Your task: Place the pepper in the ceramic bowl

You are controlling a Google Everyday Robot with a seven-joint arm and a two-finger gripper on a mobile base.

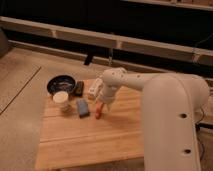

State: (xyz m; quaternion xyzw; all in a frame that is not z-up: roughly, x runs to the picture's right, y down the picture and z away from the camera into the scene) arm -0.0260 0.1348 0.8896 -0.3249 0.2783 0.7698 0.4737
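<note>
The pepper [98,112] is a small orange-red chili lying on the wooden table [115,135], right of the blue block. The ceramic bowl [61,84] is dark and round and sits at the table's far left corner. My gripper [102,103] hangs from the white arm, points down and sits directly over the pepper's upper end, touching or almost touching it. The gripper hides part of the pepper.
A white cup [62,100] stands just in front of the bowl. A blue block [82,107] lies between cup and pepper. A dark object [79,88] and a white object [93,89] lie near the table's far edge. The robot's white body [172,125] fills the right side.
</note>
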